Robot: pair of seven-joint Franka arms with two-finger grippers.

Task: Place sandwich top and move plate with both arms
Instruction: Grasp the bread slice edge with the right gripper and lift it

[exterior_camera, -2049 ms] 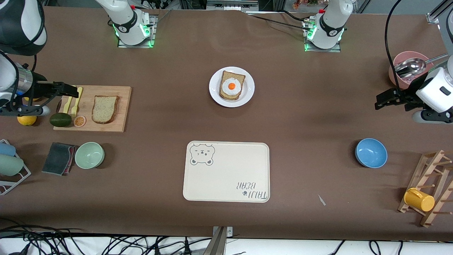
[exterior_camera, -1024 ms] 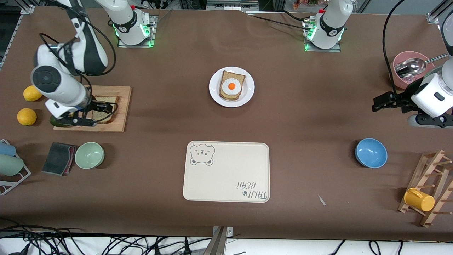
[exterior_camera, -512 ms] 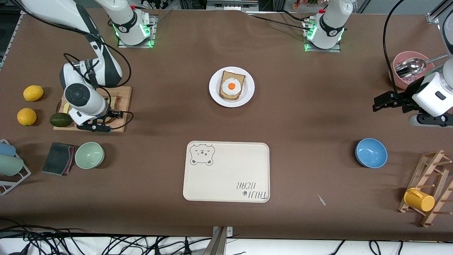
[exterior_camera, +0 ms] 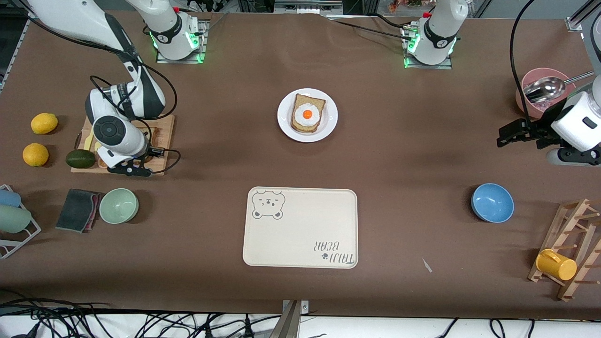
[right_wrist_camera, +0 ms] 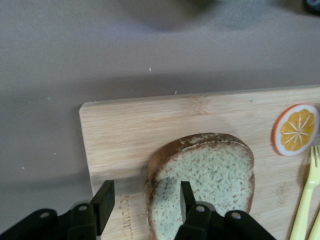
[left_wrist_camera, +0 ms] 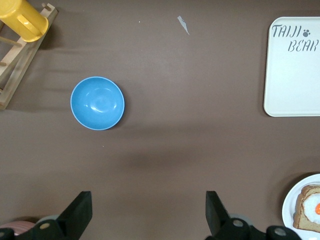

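The sandwich top point(right_wrist_camera: 210, 175), a pale speckled slice with a brown crust, lies on a wooden cutting board point(right_wrist_camera: 130, 125). My right gripper point(right_wrist_camera: 145, 199) is open low over it; one finger is over the slice, the other over the board, with the crust edge between them. In the front view the right wrist point(exterior_camera: 115, 136) hides most of the slice. The white plate point(exterior_camera: 328, 129) holds a darker slice topped with a fried egg point(exterior_camera: 307, 114). My left gripper point(exterior_camera: 509, 134) waits open and empty over bare table by the pink bowl.
The board point(exterior_camera: 162, 157) also holds an orange slice point(right_wrist_camera: 296, 129) and yellow forks. An avocado point(exterior_camera: 80, 158), two lemons, a green bowl point(exterior_camera: 119, 205) and a cloth lie nearby. The bear tray point(exterior_camera: 300, 227), blue bowl point(exterior_camera: 492, 203), pink bowl point(exterior_camera: 540, 94) and cup rack point(exterior_camera: 563, 249) stand elsewhere.
My right arm has swung in from the table's end, over the cutting board, and settled over the bread slice. The left arm has barely moved.
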